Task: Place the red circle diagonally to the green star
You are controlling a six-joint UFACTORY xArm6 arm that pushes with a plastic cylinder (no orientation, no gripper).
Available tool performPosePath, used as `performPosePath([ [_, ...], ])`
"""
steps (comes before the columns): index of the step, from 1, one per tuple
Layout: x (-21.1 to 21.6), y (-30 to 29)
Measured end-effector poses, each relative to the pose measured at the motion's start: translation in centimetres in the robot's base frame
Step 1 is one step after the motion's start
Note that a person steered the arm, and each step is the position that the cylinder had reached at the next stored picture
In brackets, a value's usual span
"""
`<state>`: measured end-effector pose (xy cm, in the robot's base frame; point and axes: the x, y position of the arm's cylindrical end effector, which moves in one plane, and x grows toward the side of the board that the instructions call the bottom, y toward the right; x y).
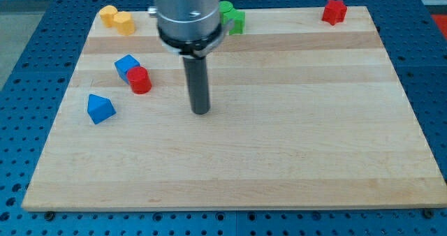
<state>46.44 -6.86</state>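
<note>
While my tip (200,111) rests on the pale wooden board (293,145), no pincer exists to report. Red circular plastic block (140,79): standing upright, axis vertical, left of my tip, touching a blue cube-like block (126,66). Green plastic star (232,18): top edge, partly hidden behind the rod.

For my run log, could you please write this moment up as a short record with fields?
my tip: on the board, to the view's right of the red circle, apart from it
red circle: view's left, touching the blue cube
blue cube: just above-left of the red circle
blue triangular block: lower left, alone
green blocks: top edge, partly hidden by the arm; shape unclear
yellow blocks: top left corner, two together
red block: top right
board: wooden
</note>
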Motion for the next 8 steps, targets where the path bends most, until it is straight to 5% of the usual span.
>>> performPosePath([
  [2,1.6,-5.2],
  [6,-3.7,-12.7],
  [8,-6.8,-11.6],
])
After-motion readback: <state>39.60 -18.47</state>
